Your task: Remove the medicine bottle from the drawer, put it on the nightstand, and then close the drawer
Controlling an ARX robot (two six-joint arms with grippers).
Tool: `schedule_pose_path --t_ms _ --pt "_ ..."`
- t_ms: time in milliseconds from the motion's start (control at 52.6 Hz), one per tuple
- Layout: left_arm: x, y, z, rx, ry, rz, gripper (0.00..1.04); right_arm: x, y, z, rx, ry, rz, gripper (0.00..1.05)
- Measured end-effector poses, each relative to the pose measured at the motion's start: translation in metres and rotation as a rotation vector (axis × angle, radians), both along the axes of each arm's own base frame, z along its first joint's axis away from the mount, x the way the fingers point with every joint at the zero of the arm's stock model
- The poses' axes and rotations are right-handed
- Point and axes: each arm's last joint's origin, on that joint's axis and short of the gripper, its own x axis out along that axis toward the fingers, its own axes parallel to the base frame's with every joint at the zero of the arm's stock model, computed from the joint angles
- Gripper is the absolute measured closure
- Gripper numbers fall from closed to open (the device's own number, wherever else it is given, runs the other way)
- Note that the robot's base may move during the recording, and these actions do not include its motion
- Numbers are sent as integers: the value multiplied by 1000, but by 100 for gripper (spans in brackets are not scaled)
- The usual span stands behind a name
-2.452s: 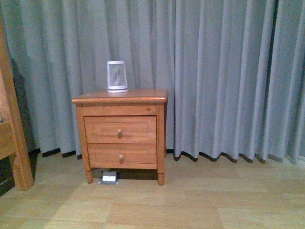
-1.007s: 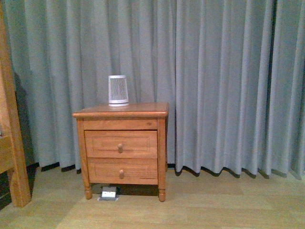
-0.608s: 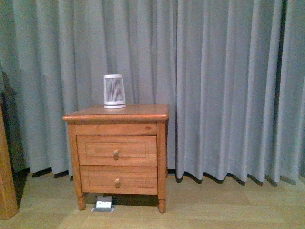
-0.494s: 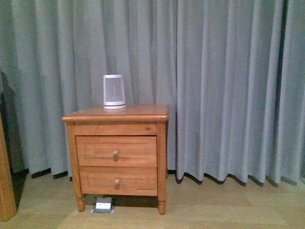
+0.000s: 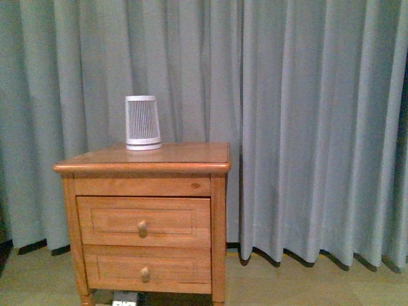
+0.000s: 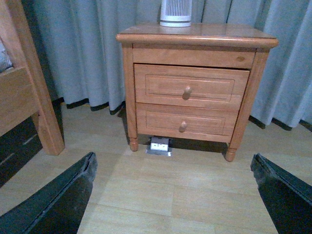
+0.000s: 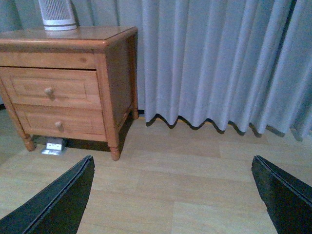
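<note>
You can't see inside drawer [image 5: 143, 221] — interior hidden behind its front. Front view's bottom edge cuts nightstand [image 5: 191, 154] feet. Both wrist views crop top of white ribbed device [image 6: 176, 12]. Of left gripper [image 6: 173, 161] and right gripper [image 7: 173, 163] you get finger ends only. Label on floor box [image 6: 160, 145] — too small to read.

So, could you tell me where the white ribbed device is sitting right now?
In the front view the white ribbed device stands upright on the nightstand top, left of centre toward the back, just in front of the grey curtain.

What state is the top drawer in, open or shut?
Shut: the drawer front sits against the nightstand, no inside showing.
</note>
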Motion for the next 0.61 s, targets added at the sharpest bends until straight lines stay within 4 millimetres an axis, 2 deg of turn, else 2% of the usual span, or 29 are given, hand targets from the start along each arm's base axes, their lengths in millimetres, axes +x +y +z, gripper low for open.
schedule_pose_path --t_ms 513,608 --pt "0 0 0 -5 9 -5 7 0 0 0 0 0 0 7" --pt "6 2 0 -66 282 -76 7 0 0 0 0 0 0 7"
